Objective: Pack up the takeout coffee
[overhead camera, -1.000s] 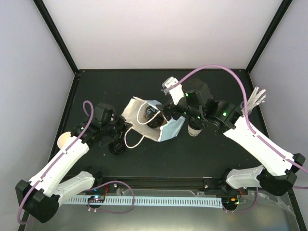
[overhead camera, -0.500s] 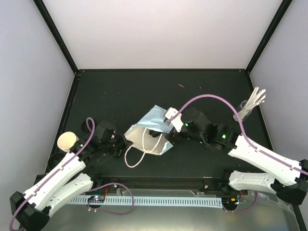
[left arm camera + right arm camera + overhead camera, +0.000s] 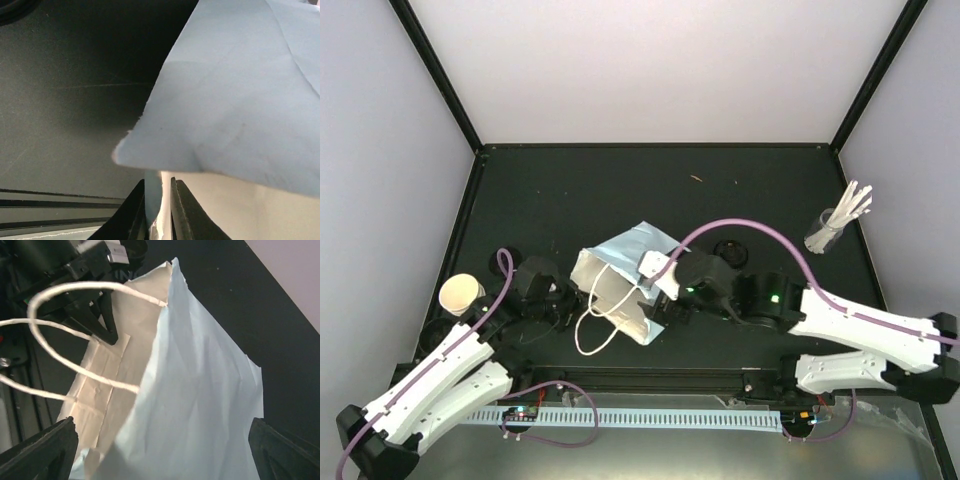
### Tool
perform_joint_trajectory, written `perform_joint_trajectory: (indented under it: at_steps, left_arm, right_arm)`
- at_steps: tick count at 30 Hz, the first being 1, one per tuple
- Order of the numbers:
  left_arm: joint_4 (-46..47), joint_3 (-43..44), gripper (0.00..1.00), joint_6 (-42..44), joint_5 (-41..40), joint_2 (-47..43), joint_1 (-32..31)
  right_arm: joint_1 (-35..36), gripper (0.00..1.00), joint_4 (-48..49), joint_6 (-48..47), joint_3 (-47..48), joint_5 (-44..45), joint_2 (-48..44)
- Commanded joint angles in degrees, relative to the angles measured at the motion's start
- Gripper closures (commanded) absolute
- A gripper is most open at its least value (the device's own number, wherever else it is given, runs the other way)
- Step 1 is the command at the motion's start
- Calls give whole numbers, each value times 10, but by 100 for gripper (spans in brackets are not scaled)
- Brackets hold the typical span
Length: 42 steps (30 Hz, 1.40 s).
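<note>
The light-blue paper bag (image 3: 630, 262) lies on its side mid-table, its mouth and white handles (image 3: 595, 335) facing front-left. My left gripper (image 3: 570, 296) is shut on the bag's rim; in the left wrist view its jaws (image 3: 157, 200) pinch the paper edge. My right gripper (image 3: 658, 308) is open against the bag's right side, and the bag (image 3: 200, 405) fills the space between its fingers (image 3: 55, 445). A lidless cream cup (image 3: 460, 293) stands at the left. A black round lid (image 3: 730, 250) shows behind my right arm. The brown carrier is out of view.
A clear glass of white sticks (image 3: 835, 222) stands at the right rear. The table's front rail (image 3: 650, 378) runs just below the bag. A small brown scrap (image 3: 696, 179) lies at the back.
My right gripper has moved toward the front along the bag's right side. The bag has shifted toward the front. My left arm has drawn back, holding the rim.
</note>
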Motion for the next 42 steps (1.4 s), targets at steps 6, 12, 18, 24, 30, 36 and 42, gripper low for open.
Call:
perform_joint_trajectory:
  at_steps: [6, 12, 18, 24, 30, 36, 42]
  left_arm:
    - [-41, 58, 81, 30, -45, -4, -7]
    - [-92, 89, 63, 113, -106, -18, -8]
    - [-171, 192, 42, 382, -197, -40, -7]
    - [-143, 217, 12, 646, -95, -43, -7]
    - [-126, 203, 11, 732, -97, 10, -7]
    - [-104, 198, 11, 764, -120, 48, -7]
    - [-70, 186, 27, 749, -119, 89, -7]
  right_arm:
    - [32, 6, -48, -69, 60, 155, 103]
    - [32, 45, -52, -63, 62, 265, 138]
    - [20, 86, 83, -123, -13, 184, 58]
    - [-15, 99, 158, -178, -57, 115, 28]
    - [-35, 99, 173, -199, -65, 92, 30]
    - [-52, 99, 178, -210, -71, 69, 25]
    - [-69, 99, 202, -233, -93, 40, 17]
